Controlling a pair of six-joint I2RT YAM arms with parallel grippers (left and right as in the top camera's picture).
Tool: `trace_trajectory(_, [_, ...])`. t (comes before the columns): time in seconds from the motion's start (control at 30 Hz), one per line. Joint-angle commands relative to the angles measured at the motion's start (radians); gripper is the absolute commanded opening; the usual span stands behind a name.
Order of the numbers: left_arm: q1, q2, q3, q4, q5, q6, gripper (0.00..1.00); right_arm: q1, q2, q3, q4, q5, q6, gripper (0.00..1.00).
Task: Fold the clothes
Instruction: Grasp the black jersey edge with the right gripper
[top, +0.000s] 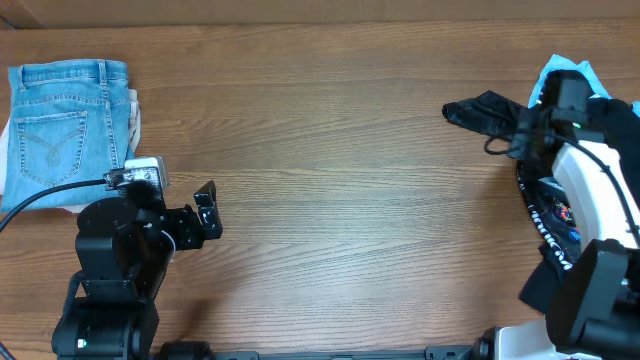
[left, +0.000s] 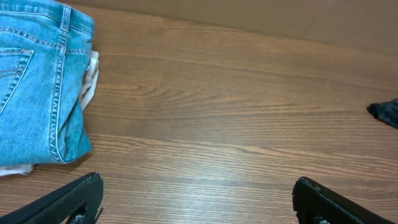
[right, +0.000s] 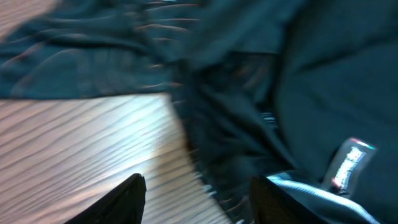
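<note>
Jeans lie far left on the table; jersey far right.

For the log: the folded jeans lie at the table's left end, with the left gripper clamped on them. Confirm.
No: the left gripper is open and empty, apart from the jeans, as the left wrist view shows. The jeans do lie folded at the left end of the table.

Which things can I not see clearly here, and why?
Overhead: the right arm covers most of the jersey; its lettering is unreadable.
Right wrist: blur; whether the right gripper touches the jersey is unclear.
Left wrist: the frame edge cuts off the jeans, which hide a white cloth.
</note>
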Motion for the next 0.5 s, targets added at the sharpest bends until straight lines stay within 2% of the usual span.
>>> trace_trajectory(0.0, [-0.006,0.000,0.028,0.005,-0.006,-0.006,1.00,-0.063,0.042,-0.019,0.031,0.003,0.002,0.58])
trace_trajectory(0.2, [-0.006,0.000,0.028,0.019,-0.006,-0.006,1.00,-0.126,0.129,-0.019,0.076,-0.041,-0.026,0.58])
trace_trajectory(0.33, [-0.006,0.000,0.028,0.020,-0.006,-0.006,1.00,-0.127,0.159,-0.019,0.081,-0.112,-0.027,0.63])
trace_trajectory(0.47, [-0.006,0.000,0.028,0.020,-0.006,-0.006,1.00,-0.126,0.172,-0.019,0.084,-0.190,-0.042,0.63])
